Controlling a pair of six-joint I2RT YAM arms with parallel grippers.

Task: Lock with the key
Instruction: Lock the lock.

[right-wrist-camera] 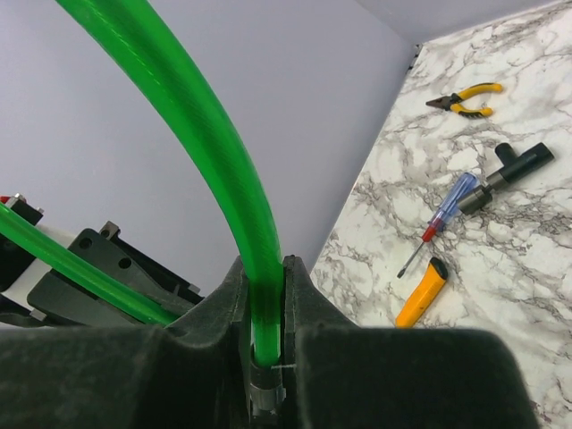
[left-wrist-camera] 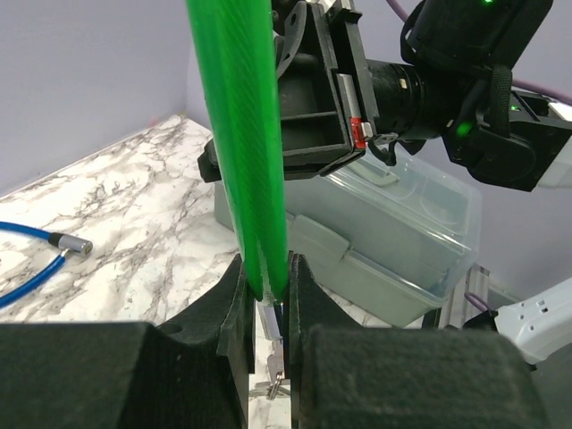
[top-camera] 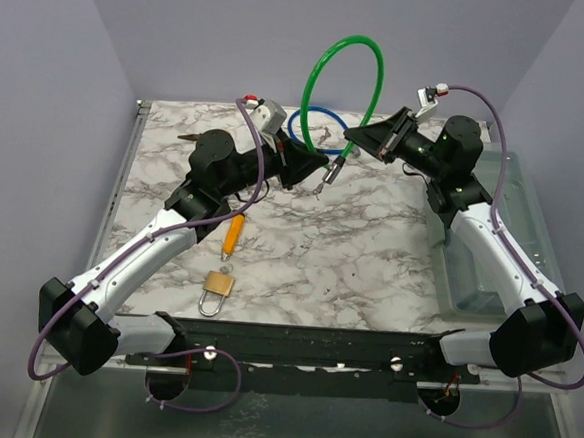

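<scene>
Top external: left claw (top-camera: 319, 167) and right claw (top-camera: 352, 136) are each gripping one end of the green cable lock (top-camera: 308, 80), which is arching above the bench's (top-camera: 350, 253) far edge.

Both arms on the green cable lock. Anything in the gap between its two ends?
Yes, the lock's own metal end. The left fingers clamp one end of the green cable lock, the right fingers the other; top view shows a small metal piece hanging from it in the gap. The blue cable lies farther back.
</scene>
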